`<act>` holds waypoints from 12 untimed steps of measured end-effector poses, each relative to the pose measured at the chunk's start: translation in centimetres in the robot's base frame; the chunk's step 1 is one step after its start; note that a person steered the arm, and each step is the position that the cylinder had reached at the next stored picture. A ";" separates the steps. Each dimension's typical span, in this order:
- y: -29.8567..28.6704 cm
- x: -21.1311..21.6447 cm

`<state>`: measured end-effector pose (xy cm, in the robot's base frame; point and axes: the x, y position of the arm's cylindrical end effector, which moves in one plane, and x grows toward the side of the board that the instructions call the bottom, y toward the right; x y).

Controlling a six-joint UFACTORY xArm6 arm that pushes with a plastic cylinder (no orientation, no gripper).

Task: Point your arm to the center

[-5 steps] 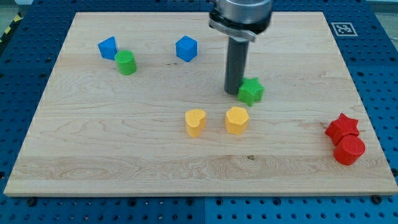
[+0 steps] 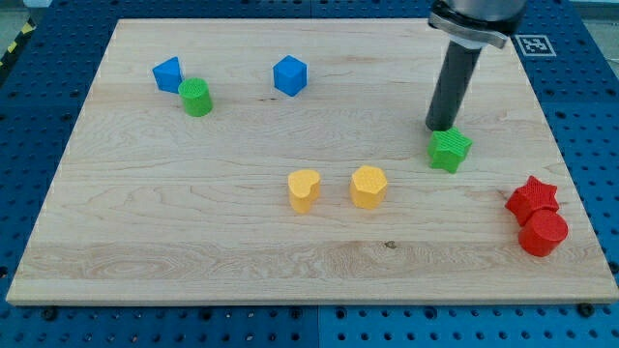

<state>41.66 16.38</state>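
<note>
My tip (image 2: pixel 443 128) behind green star (image 2: pixel 450 151)

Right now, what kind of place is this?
Probably a robotics lab bench: a wooden board of small coloured blocks lies on a blue perforated table, with a fiducial tag at its corner.

Dark rod (image 2: pixel 453 92), silver collar (image 2: pixel 471 26)

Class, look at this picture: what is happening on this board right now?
A robot arm's dark rod stands over the wooden board. My tip sits toward the view's right, just behind the green star block and close to it. The two yellow blocks near the middle lie apart from the tip. So the arm is not pointing at the center yet.
</note>
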 end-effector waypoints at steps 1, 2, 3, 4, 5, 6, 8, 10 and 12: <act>0.1 1.5; 0.1 2.6; 0.1 4.4; 0.1 5.6; -1.2 6.1; -2.2 7.2; -3.7 10.5; -3.7 14.6; -2.9 14.9</act>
<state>56.60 13.48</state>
